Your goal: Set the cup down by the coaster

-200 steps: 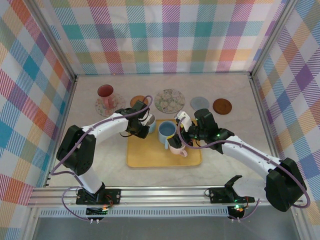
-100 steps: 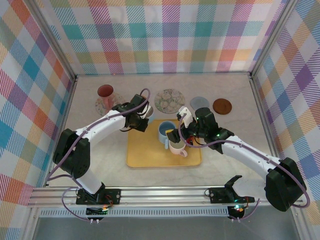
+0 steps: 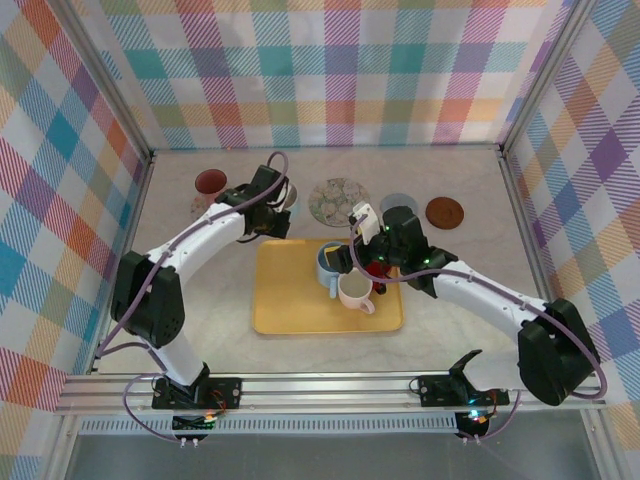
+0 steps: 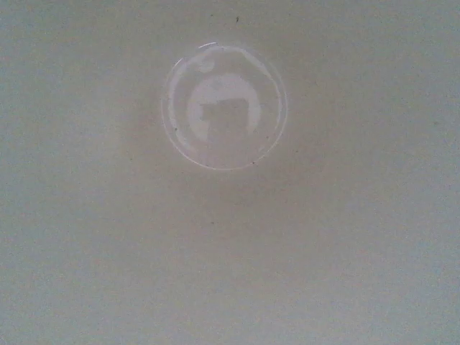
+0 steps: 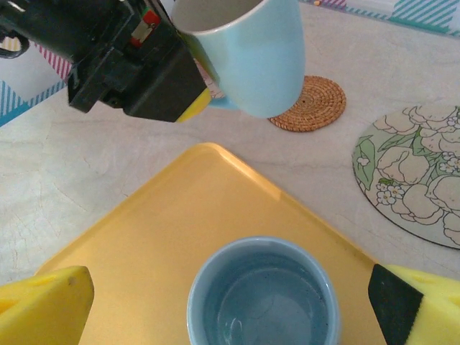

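The light-blue cup (image 5: 251, 57) was in the air, tilted, mouth up and leaning left in the right wrist view; my left pincer (image 5: 192, 93) was clamped on its wall near the rim, on the handle side as far as I could tell. Just past it lay the woven coaster (image 5: 310, 106), flat on the surface (image 5: 108, 158); the cup base overlapped the coaster's near edge in that view, so I judged it hanging over or just short of it; height above it I could not tell; the left wrist view was a pale blur, no help there. The floral coaster (image 5: 417, 180) sat to one side, apart from the woven one; a corner of the yellow tray (image 5: 144, 251) pointed toward the held cup.

Step in hand, my read: carry done bar the set-down; cup not yet placed. Next move called for: level the cup, shift it off the coaster's outline onto bare surface just beside it, lower until the base sat flat, only then part the jaws.

My right pincer (image 5: 230, 305) stood wide apart and empty, yellow pads (image 5: 43, 305) flanking the darker blue cup (image 5: 262, 280) in the tray, not touching it as far as I could see; it had no part in this step, best left parked.
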`<action>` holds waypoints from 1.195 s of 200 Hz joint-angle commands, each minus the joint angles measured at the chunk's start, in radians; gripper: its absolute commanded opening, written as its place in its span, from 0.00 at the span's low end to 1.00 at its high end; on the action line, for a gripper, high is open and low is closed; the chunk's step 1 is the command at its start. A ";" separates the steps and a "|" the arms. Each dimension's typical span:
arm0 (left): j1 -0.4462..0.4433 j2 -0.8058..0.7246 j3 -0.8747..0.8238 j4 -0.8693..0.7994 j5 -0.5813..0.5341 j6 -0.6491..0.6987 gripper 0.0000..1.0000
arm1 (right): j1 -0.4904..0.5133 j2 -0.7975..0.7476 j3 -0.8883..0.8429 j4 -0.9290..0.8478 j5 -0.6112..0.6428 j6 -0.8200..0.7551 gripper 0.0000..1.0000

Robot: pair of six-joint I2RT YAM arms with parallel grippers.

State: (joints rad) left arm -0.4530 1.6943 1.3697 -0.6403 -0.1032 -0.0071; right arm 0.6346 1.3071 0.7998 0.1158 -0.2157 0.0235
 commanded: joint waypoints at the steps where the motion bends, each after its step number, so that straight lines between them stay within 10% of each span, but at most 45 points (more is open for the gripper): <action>1: 0.030 0.025 0.072 0.059 0.004 -0.036 0.00 | 0.005 0.021 0.046 0.034 0.013 0.025 0.99; 239: 0.150 0.367 0.320 0.034 0.072 0.049 0.00 | 0.005 0.104 0.087 0.019 0.004 0.019 0.99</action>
State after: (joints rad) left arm -0.3172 2.0583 1.6520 -0.6521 -0.0433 0.0441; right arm 0.6346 1.4033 0.8570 0.1299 -0.1982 0.0383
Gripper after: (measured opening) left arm 0.167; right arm 0.987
